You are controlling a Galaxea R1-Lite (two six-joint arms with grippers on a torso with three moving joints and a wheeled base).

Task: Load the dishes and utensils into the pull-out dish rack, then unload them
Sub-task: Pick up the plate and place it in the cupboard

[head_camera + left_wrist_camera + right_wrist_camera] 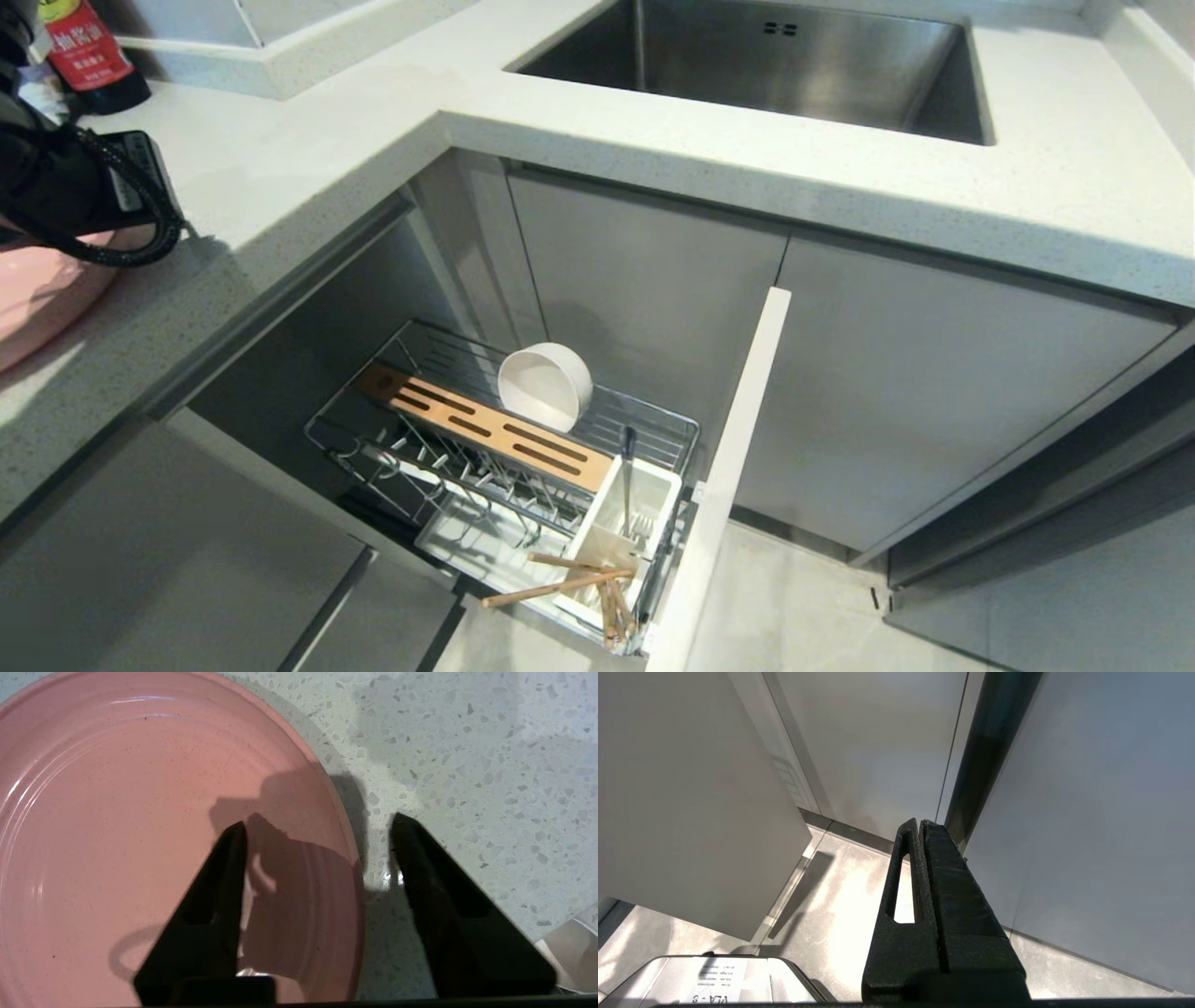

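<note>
Left gripper point(315, 826) spread, straddling pink plate point(140, 835) rim at countertop point(467, 765) left edge (one finger over plate, one over stone). Right gripper point(920, 828) clenched, empty. Rack point(523, 467): one bowl point(544, 385), several chopsticks point(560, 583), one fork point(628, 481).

Pale speckled stone worktop point(308, 159) carries pink plate point(140, 849) at left edge, flat. Dark sauce bottle point(89, 51) with red label stands at back left. Steel sink point(775, 65) set into worktop.
</note>
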